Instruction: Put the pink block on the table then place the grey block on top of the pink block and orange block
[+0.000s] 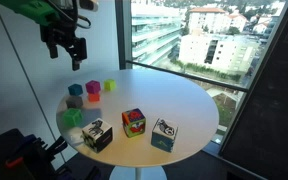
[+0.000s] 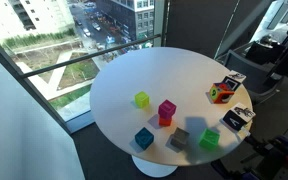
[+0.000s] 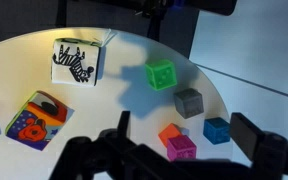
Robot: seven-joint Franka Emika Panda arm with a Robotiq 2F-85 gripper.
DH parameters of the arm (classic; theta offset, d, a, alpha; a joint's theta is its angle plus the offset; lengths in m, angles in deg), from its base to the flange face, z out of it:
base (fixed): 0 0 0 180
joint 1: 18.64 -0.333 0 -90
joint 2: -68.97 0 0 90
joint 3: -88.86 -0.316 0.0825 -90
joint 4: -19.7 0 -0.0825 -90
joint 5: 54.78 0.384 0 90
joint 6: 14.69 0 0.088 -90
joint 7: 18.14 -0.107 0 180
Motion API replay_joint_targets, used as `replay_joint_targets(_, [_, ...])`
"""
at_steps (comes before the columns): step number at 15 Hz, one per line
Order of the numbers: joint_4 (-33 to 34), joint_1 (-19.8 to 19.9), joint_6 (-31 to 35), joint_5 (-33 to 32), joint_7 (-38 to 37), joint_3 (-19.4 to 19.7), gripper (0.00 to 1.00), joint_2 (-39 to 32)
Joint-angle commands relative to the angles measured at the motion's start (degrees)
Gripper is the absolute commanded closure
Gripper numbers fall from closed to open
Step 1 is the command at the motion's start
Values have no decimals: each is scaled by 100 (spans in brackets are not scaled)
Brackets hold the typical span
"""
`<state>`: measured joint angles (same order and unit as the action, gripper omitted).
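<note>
The pink block (image 2: 167, 107) sits on top of the orange block (image 2: 164, 121) on the round white table (image 2: 164, 70). In the wrist view the pink block (image 3: 180, 148) overlaps the orange block (image 3: 168, 132). The grey block (image 2: 180, 138) stands on the table beside them and also shows in the wrist view (image 3: 189, 100). In an exterior view the pink block (image 1: 93, 88) is over the orange block (image 1: 92, 98), and the grey block (image 1: 75, 101) is beside them. My gripper (image 1: 67, 57) hangs high above the blocks, open and empty. In the wrist view its fingers (image 3: 189, 135) frame the pink block.
A blue block (image 3: 217, 129), a green block (image 3: 161, 73) and a yellow-green block (image 2: 141, 99) stand near the small blocks. Three larger patterned cubes, among them a zebra one (image 3: 76, 60) and a multicoloured one (image 3: 36, 117), sit near the table edge. A window wall runs behind the table.
</note>
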<state>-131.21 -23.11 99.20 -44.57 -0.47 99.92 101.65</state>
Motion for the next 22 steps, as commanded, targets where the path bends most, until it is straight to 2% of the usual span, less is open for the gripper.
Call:
replay_joint_targets(1, [10,125,-22,64,57,-114,0,-15])
replay_joint_targets(8, [20,116,-33,67,34,-144,0,-6])
replay_joint_targets(22, [-12,-106,521,-232,-44,-937,0,-178])
